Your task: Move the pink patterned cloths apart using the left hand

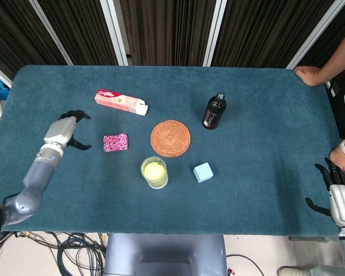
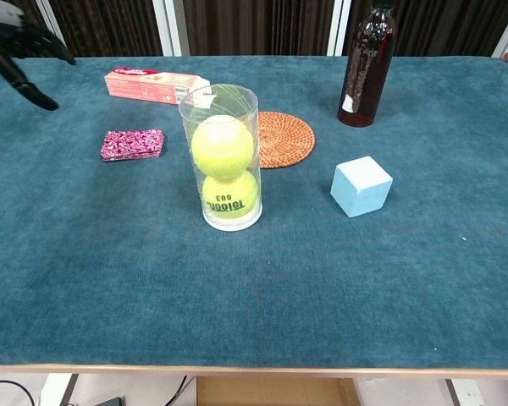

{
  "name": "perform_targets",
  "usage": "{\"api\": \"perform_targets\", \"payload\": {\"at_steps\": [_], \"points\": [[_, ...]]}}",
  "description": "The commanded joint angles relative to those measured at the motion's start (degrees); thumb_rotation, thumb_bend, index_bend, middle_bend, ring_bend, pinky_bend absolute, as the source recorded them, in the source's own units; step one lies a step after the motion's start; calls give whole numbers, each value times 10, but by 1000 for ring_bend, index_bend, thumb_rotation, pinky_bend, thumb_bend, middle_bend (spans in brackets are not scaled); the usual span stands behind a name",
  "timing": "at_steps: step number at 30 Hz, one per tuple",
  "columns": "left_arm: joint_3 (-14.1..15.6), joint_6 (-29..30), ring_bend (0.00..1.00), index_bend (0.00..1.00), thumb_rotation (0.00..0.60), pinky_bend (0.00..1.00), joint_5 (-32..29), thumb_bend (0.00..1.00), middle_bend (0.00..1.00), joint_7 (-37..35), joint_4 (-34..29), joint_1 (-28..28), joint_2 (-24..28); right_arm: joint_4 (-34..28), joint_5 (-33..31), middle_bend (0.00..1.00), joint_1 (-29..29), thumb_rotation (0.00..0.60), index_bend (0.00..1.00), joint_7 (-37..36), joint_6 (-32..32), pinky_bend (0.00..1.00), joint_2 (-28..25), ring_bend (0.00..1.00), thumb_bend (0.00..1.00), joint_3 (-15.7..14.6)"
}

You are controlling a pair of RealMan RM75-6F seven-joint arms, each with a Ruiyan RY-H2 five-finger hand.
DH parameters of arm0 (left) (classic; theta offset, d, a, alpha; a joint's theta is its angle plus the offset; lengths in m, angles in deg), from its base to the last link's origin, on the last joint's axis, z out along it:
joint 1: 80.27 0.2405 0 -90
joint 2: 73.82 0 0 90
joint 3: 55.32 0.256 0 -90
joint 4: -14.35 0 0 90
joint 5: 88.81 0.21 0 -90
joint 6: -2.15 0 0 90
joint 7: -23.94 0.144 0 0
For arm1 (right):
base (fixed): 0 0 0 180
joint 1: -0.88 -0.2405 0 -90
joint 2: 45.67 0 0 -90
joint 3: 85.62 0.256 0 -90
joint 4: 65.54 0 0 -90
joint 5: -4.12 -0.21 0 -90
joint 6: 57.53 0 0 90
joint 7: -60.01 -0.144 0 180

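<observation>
The teal tabletop [image 1: 264, 190] carries everything, and the pink patterned cloths [image 1: 115, 142] lie left of centre on it as one small folded stack, just left of the woven coaster [image 1: 170, 138] and below the toothpaste box [image 1: 121, 102]. In front of the coaster stands a clear tube [image 2: 224, 156] with two tennis balls stacked inside, then a dark bottle [image 1: 214, 111] further back and a pale blue cube [image 1: 203, 172] to the right. The left robot hand [image 1: 64, 129] hangs above the cloth-covered surface just left of the stack, apart from it, holding nothing, its fingers spread with the tips curved toward the cloths; the chest view shows only its dark fingers [image 2: 24, 38] at the upper left corner. The right robot hand [image 1: 339, 201] sits at the near right edge, empty with fingers apart, well away from the work. The step in hand looks like the approach to the stack. To do it well, the left robot hand should probably come in low from the left and settle its fingertips on the top layer alone, near its left edge, where the chest view shows the layers as thin stripes. A light press and a sideways drag leftward would likely slide the top cloth off, since open surface lies that way. Pressing too hard risks dragging the whole stack together; dragging right risks bumping the coaster or the tube.
</observation>
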Motion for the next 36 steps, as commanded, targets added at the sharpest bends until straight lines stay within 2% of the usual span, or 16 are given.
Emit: {"api": "perform_targets", "payload": {"at_steps": [1, 7, 17, 36], "points": [[23, -13, 0, 302, 600, 0, -54, 149, 154, 36, 27, -48, -24, 0, 1, 6, 0, 600, 131, 0, 0, 193, 0, 69, 183, 0], [53, 2, 0, 323, 600, 0, -104, 157, 153, 73, 56, -95, -66, 1, 3, 6, 1, 600, 132, -6, -4, 193, 0, 69, 182, 0], [84, 21, 0, 340, 600, 0, -141, 188, 155, 102, 99, -125, -105, 4, 2, 7, 4, 600, 132, -20, -9, 193, -3, 70, 182, 3], [96, 27, 0, 400, 600, 0, -154, 148, 163, 139, 164, -160, -173, 9, -4, 7, 6, 600, 131, -29, -10, 193, -4, 71, 182, 7]]}}
